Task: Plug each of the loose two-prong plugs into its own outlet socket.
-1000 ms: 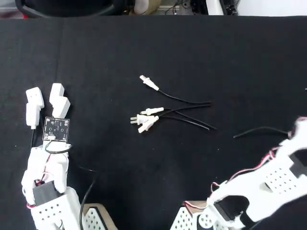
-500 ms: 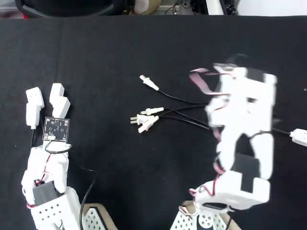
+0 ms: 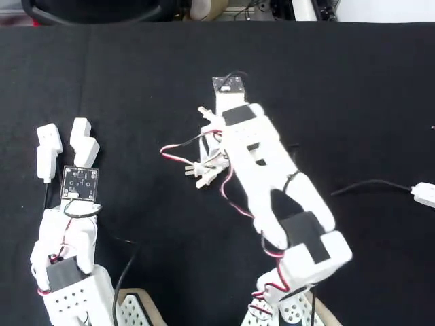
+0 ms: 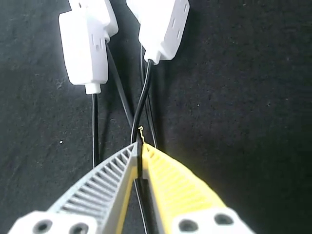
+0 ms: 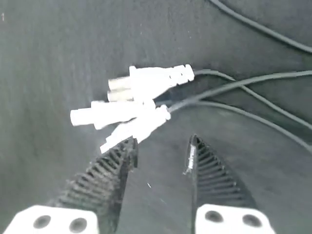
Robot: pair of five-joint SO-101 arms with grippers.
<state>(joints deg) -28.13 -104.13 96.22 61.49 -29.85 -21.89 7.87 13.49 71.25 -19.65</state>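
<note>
Three white two-prong plugs (image 5: 134, 105) on black cords lie bunched at the table's middle (image 3: 204, 173). A lone plug (image 3: 204, 112) lies just beyond them. My right gripper (image 5: 161, 146) is open, low over the cloth, its fingertips just short of the bunch and the nearest plug close to one finger. In the high view the right arm (image 3: 262, 163) covers part of the plugs. White outlet sockets (image 3: 47, 146) (image 3: 83, 139) lie at the left; they appear again (image 4: 85, 48) (image 4: 163, 27) ahead of my left gripper (image 4: 140, 148), which is shut on a black socket cord (image 4: 145, 97).
A black cloth (image 3: 136, 68) covers the whole table. Another white connector piece (image 3: 425, 193) on a black cord lies at the right edge. Loose black cords (image 5: 253, 83) trail from the plugs toward the right. Red and white servo wires (image 3: 180, 146) hang beside the right arm.
The right arm has swung from the table's right edge across to the middle and now hangs over the plug bunch. The left arm and its held cord have not moved.
</note>
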